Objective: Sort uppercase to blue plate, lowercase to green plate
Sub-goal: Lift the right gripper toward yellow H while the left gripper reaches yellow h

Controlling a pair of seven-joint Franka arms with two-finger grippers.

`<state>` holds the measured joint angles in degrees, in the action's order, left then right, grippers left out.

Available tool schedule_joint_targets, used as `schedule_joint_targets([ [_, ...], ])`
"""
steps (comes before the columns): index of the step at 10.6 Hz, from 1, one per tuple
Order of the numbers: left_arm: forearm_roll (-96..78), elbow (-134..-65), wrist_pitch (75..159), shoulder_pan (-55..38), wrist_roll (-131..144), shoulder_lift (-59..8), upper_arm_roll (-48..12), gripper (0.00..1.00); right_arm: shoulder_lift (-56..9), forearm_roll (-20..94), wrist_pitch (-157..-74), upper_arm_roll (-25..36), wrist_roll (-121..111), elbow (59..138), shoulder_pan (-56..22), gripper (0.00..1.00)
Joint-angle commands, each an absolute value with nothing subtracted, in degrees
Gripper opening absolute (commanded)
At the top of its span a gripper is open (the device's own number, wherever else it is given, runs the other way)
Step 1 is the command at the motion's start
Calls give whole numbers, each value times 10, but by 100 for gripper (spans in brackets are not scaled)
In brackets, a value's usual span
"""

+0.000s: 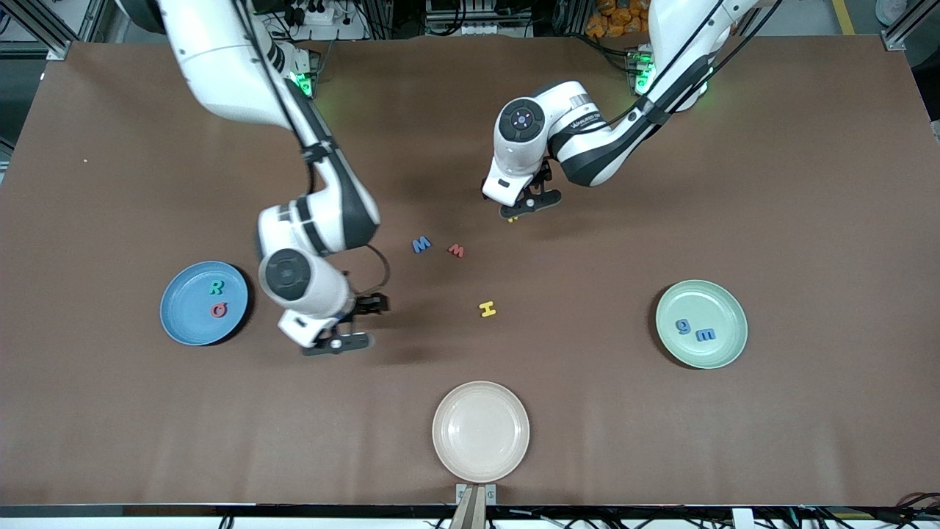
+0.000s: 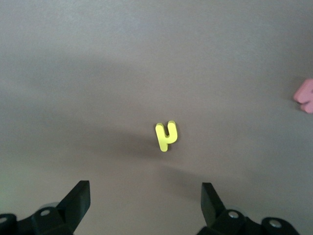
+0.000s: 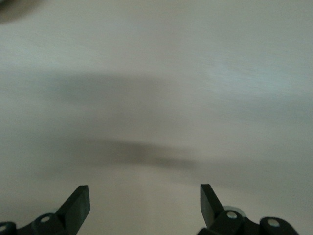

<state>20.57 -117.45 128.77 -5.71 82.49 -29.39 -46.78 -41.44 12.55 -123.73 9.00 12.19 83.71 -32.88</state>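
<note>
1. Worktop (image 1: 661, 441): brown, with wide bare room toward both arms' ends.
2. Plates: blue plate (image 1: 180, 323) at 9 o'clock on the worktop, holding green R (image 1: 216, 287) and red Q (image 1: 219, 310); green plate (image 1: 716, 353) at 3 o'clock, holding blue g (image 1: 684, 326) and blue m (image 1: 705, 335); a cream plate (image 1: 481, 431) at 6 o'clock, near the worktop's edge.
3. Left end effector (image 1: 530, 205): wide open, holding nothing, over the hooked yellow letter (image 2: 166, 135). Only the left wrist view shows this letter whole, lying between the spread fingers' line and apart from both; the front view shows just a sliver.
4. Right end effector (image 1: 349, 323): wide open, empty, over bare worktop beside the blue plate; its wrist view shows only bare surface.
5. Loose letters at centre: blue M (image 1: 421, 245), small red letter (image 1: 457, 250), and yellow H (image 1: 487, 309) nearer the front camera.
</note>
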Motion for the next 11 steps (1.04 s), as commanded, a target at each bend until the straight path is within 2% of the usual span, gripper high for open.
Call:
schedule_joint_targets([
  [1,288,-1179,1317,-58,909,-328,-464,100,-466,157,-1274,62,157,776,-325,100],
  [2,324,-1178,1331,-56,937,-342,-461,100,-484,157,-1273,56,175,745,-329,100],
  [5,355,-1172,1367,-61,959,-367,-445,99,-502,158,-1273,49,182,726,-336,100],
  [6,356,-1173,1375,-62,959,-373,-442,94,-502,158,-1273,44,187,726,-334,100],
  [9,368,-1173,1375,-70,960,-381,-441,90,-507,158,-1274,35,209,725,-335,100],
  [11,375,-1173,1375,-76,960,-388,-439,82,-507,158,-1274,35,208,725,-330,100],
])
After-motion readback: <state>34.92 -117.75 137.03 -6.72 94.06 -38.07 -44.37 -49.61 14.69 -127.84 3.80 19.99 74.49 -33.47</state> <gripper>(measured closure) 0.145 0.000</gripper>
